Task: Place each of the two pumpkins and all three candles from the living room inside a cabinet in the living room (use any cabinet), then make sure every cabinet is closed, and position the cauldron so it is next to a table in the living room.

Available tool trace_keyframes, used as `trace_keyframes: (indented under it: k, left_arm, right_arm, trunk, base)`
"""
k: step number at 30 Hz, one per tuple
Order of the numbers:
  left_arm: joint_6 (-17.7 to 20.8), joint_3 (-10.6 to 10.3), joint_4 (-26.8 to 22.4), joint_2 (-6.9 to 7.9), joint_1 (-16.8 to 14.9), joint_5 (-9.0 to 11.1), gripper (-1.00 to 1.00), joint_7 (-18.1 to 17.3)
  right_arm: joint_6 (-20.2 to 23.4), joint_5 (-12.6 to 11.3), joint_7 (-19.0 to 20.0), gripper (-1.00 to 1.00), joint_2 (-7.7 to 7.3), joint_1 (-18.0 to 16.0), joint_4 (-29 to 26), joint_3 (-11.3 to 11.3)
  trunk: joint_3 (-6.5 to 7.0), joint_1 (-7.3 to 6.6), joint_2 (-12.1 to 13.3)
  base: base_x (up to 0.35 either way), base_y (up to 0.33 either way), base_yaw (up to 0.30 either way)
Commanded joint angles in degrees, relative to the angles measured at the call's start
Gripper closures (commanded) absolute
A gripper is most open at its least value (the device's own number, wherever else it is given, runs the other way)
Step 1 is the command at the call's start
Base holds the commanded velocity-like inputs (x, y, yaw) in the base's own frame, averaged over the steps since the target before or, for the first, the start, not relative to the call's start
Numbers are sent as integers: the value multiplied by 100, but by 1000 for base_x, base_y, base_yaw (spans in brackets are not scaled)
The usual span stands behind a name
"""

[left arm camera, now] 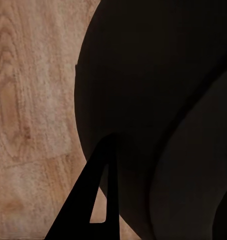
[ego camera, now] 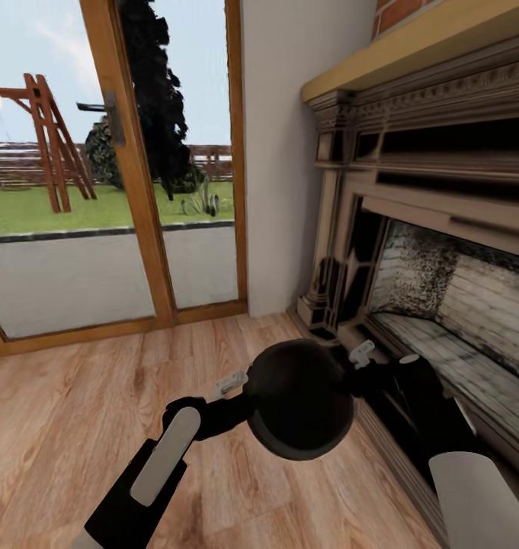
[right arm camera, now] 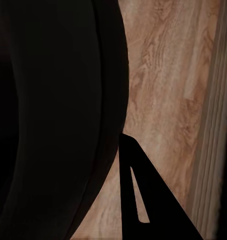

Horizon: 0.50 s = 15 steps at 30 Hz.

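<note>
We press our left gripper (ego camera: pixel 240 385) and right gripper (ego camera: pixel 357 358) against opposite sides of the round-bellied black cauldron (ego camera: pixel 301 398); how wide each claw is spread we cannot tell. The pot hangs between our arms above the wooden plank floor (ego camera: pixel 68 427), beside the carved fireplace surround (ego camera: pixel 442 221) and glass patio door (ego camera: pixel 122 175)
</note>
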Motion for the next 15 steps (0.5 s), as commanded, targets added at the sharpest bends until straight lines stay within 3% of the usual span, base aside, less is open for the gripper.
trace_keyframes:
  k: [1,10,15]
  left_arm:
    - [437,-29,-7,4,-9,-861,100,-2462]
    - [420,-29,-7,5,-1,-861,100,-2462]
    - [413,-29,-7,8,-1,-861,100,-2462]
  right_arm:
    - [847,229,2573,100,-1246,1,0,0]
    - [845,238,2573,100,-1246,1,0,0]
    - [840,238,2573,100,-1246,1,0,-3]
  trunk:
    - [-5,-2,-3]
    - [-5,-2,-3]
    - [-5,-2,-3]
  base:
    - [0,0,283]
    - [-12,3,290]
    - [-228,110,291]
